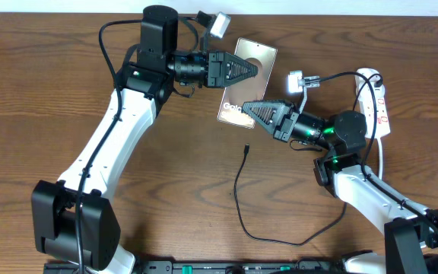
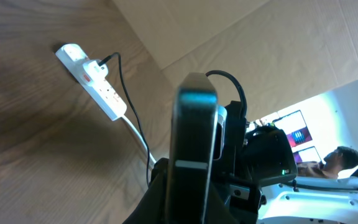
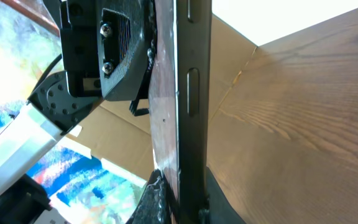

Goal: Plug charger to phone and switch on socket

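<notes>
In the upper centre of the overhead view, the phone point(image 1: 261, 55) is gripped from two sides. The left gripper point(image 1: 253, 70) comes in from the left and is clamped on the phone's upper part. The right gripper point(image 1: 251, 109) comes in from the lower right and is clamped on the lower end, next to the white lettering. Each wrist view confirms the grip: the phone appears edge-on, rising from between that gripper's own fingers.

Step in hand: positioning the phone. Judged from the layout, neither the plugging nor the switching has begun.

- The charger's cable lies loose on the table point(image 1: 52, 76). It runs from the lower right of the frame, along the bottom and up the centre.
- Its connector tip point(image 1: 246, 149) rests just below the right gripper, near it but apart, and nothing holds it.
- The socket point(image 1: 376, 95) lies at the right edge of the frame, well apart from both grippers and beyond the right arm.

Next move, as a judgement: one gripper must release the phone to free itself for the cable while the other keeps the phone steady. The right gripper is the nearer to the connector tip. The tip must then be picked up close to its end and aligned with the phone's port. Which edge carries the port cannot be told from these views.

Caution: the tip is small and the cable thin, so an off-centre pinch is likely to twist it out of line.
</notes>
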Available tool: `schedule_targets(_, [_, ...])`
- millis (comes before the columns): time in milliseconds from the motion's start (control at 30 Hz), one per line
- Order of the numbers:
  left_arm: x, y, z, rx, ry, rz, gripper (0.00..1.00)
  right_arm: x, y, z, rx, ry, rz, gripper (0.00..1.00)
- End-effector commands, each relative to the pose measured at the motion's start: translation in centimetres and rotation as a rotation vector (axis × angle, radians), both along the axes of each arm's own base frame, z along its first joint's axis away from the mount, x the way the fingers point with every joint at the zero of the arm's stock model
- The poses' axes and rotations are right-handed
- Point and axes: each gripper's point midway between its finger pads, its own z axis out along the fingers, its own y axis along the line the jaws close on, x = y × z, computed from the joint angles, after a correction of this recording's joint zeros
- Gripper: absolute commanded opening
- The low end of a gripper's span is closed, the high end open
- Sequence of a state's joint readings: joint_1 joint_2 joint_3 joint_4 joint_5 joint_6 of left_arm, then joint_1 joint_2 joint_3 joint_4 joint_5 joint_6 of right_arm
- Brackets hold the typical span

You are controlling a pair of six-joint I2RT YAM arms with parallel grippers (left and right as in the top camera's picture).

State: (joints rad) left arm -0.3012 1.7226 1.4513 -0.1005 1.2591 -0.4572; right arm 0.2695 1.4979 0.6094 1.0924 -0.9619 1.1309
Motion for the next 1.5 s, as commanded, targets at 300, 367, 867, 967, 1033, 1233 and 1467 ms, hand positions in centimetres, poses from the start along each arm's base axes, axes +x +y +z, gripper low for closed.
schedule_targets(300, [1.4,2.3,-10.0,0.526,0.104,0.356,0.07,3.0,-1.9,-3.6,-0.138,-0.014,-0.136,0.15])
schedule_targets(367, [1.5,4.0,-11.9,0.629,0.131,0.422,0.07,3.0,-2.1,-5.7,-0.203,0.021,-0.134,0.24])
schedule_targets(867, [1.2,11.2,-21.1,1.041,0.252,0.658,0.07,1.7,-5.8,-17.5,-0.578,0.379,-0.275,0.76])
schedule_targets(967, [1.2,12.0,-23.3,1.108,0.273,0.664,0.07,1.1,-6.7,-19.0,-0.634,0.433,-0.297,0.82])
schedule_targets(1033, [1.1,12.0,-24.8,1.133,0.299,0.646,0.07,0.5,-6.9,-19.8,-0.674,0.454,-0.294,0.86])
schedule_targets(1233, [0.1,11.6,-28.5,1.201,0.352,0.589,0.08,-1.4,-6.8,-21.6,-0.779,0.486,-0.255,0.99])
schedule_targets(1467, [-1.0,11.9,-29.9,1.248,0.393,0.555,0.29,-3.5,-5.8,-22.7,-0.93,0.489,-0.205,0.99])
